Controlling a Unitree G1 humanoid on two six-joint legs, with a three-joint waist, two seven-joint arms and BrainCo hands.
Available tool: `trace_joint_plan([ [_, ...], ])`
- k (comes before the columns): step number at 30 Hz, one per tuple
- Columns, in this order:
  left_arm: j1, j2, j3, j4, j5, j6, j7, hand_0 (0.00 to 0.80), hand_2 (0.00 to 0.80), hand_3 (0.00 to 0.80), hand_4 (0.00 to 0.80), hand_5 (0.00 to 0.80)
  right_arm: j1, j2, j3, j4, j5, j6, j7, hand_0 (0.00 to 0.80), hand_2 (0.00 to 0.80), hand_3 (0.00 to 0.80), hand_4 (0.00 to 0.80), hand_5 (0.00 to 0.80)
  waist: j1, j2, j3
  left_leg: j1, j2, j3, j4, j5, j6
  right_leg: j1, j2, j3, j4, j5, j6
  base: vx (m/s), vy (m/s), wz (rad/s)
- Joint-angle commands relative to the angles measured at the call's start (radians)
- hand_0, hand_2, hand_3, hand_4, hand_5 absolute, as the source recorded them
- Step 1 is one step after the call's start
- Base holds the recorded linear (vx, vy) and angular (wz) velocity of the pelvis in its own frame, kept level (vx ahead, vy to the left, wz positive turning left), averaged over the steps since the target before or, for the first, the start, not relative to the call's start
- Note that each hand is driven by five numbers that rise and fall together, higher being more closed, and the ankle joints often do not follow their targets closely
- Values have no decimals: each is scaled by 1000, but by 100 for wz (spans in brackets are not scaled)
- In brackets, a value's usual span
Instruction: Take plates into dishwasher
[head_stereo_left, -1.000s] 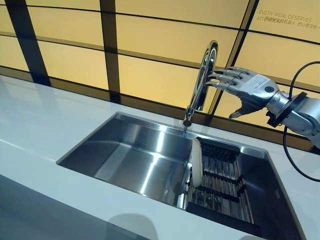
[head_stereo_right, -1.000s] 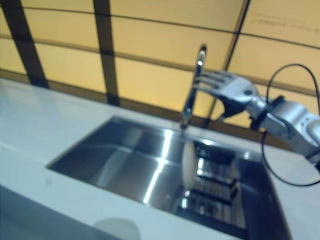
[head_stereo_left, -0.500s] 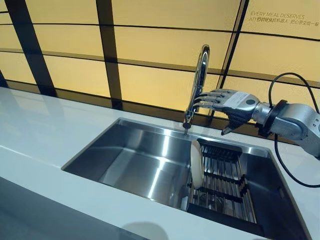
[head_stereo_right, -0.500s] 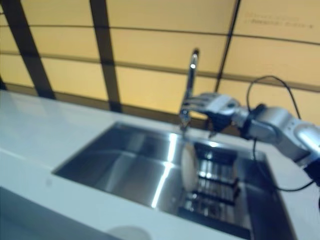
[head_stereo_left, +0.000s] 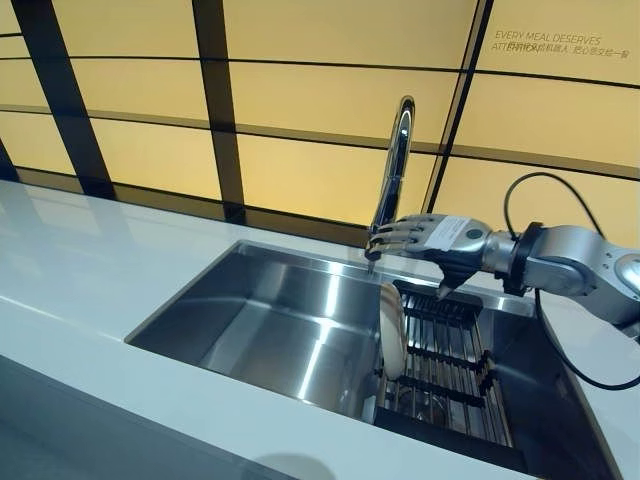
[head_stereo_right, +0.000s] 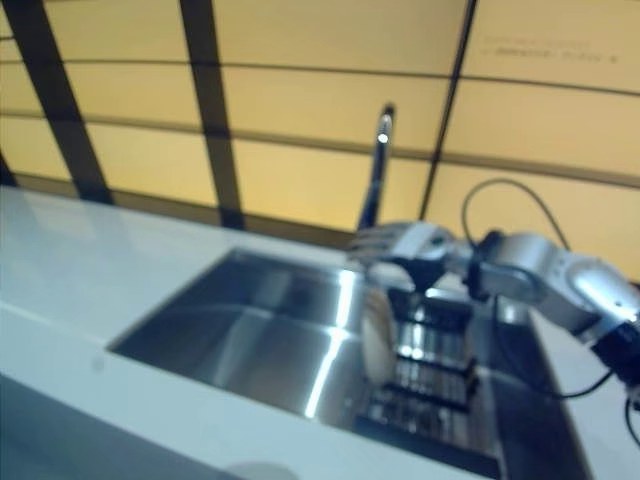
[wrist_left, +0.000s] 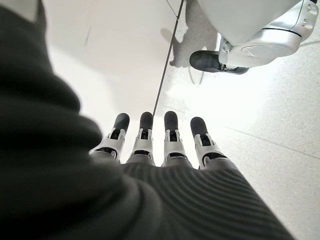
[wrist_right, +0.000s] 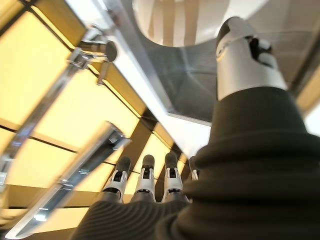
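Note:
A white plate (head_stereo_left: 392, 328) stands on edge in a dark dish rack (head_stereo_left: 445, 360) in the right part of the steel sink (head_stereo_left: 260, 310). My right hand (head_stereo_left: 430, 238) is open, fingers straight, hovering just above the plate's top edge and beside the tap's spout (head_stereo_left: 395, 170). The plate's rim shows past the thumb in the right wrist view (wrist_right: 170, 22). My left hand (wrist_left: 160, 145) shows only in the left wrist view, open, hanging down over the floor, away from the sink.
The tall chrome tap stands behind the sink, close to my right hand's fingers. A white counter (head_stereo_left: 90, 270) runs to the left and along the front of the sink. A yellow panelled wall (head_stereo_left: 300, 90) with dark strips rises behind.
My right hand has come down from beside the top of the tap to just above the plate. The camera has shifted slightly.

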Motion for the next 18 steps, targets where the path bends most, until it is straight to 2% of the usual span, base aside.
trace_joint_plan([
  [1,-32,37,-41,28,0,-17,0,0,0,0,0,0,-18,15,47,-21,15,-11,25,0,0,0,0,0,23,-50,-36,-9,18,81,-26,17,17,15,-12,-24,2,-37,2,0,0,0],
  [10,-31,34,-49,42,0,-20,-1,0,0,0,0,0,-116,26,120,-95,10,-8,87,0,0,0,0,0,29,-55,-46,-7,19,81,-26,18,15,20,-8,-23,2,-40,2,1,1,0],
  [18,-26,25,-50,45,3,-20,-4,0,0,0,0,0,-225,53,213,-148,61,4,198,0,0,0,0,0,44,-62,-55,-10,18,80,-26,21,14,22,-7,-30,2,-42,2,0,0,0],
])
